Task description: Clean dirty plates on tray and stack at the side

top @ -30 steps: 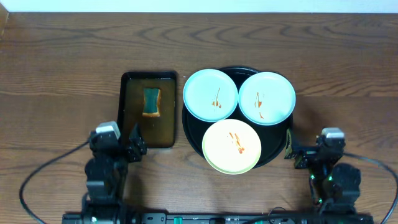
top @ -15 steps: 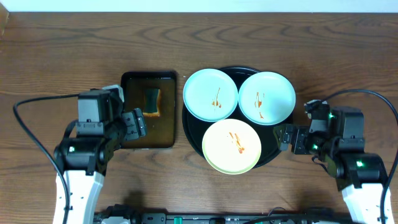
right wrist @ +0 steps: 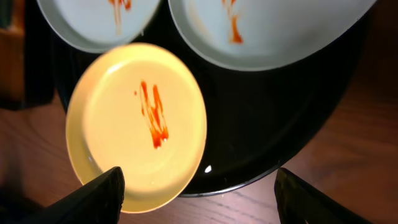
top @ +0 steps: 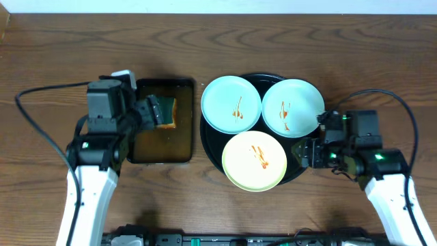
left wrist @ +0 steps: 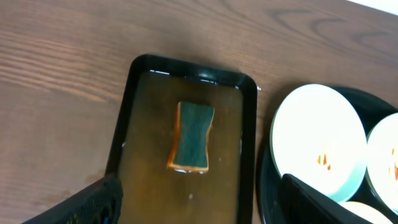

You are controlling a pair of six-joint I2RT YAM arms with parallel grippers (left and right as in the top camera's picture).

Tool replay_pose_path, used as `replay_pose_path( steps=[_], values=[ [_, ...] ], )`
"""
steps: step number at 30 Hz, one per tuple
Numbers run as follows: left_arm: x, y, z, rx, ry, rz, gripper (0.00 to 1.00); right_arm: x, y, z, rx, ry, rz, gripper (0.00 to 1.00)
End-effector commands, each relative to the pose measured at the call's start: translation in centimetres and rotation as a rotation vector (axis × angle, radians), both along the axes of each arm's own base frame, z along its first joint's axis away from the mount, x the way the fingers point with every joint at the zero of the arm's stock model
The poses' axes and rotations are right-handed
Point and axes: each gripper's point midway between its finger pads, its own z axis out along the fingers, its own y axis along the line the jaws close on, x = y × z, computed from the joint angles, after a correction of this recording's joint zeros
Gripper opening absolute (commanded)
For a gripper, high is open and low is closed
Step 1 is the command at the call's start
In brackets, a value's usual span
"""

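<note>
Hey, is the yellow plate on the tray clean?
No, the yellow plate has a reddish sauce streak across its middle.

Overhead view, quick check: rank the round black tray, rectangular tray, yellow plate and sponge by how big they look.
Largest to smallest:
1. round black tray
2. rectangular tray
3. yellow plate
4. sponge, clearly the smallest

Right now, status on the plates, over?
Left gripper open, above sponge tray. Right gripper open, beside yellow plate. Yellow plate and both mint plates on black tray, all sauce-smeared, none stacked. Nothing in the way.
</note>
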Motion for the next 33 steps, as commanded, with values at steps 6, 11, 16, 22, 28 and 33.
replay_pose_path(
  steps=[6, 11, 16, 22, 28, 33],
  values=[
    [5.3, 0.2, -5.9, 0.037, 0.153, 0.012, 0.8, 0.5, 0.9, -2.6, -0.074, 0.096, -0.018, 0.8],
    [6.8, -1.9, -11.6, 0.053, 0.249, -0.049, 0.8, 0.8, 1.0, -3.2, -0.077, 0.109, -0.019, 0.79],
    [7.0, -2.5, -15.6, 0.103, 0.323, -0.058, 0.67, 0.8, 1.1, -3.2, -0.074, 0.109, -0.017, 0.79],
    [6.5, -2.1, -18.1, 0.14, 0.384, -0.046, 0.63, 0.9, 1.1, -3.2, -0.073, 0.104, -0.017, 0.8],
    [6.3, -2.0, -18.3, 0.144, 0.395, -0.046, 0.41, 0.9, 1.1, -3.2, -0.073, 0.103, -0.018, 0.8],
    [5.6, -1.9, -19.0, 0.146, 0.414, -0.047, 0.12, 0.9, 1.1, -3.2, -0.073, 0.105, -0.017, 0.82]
  ],
)
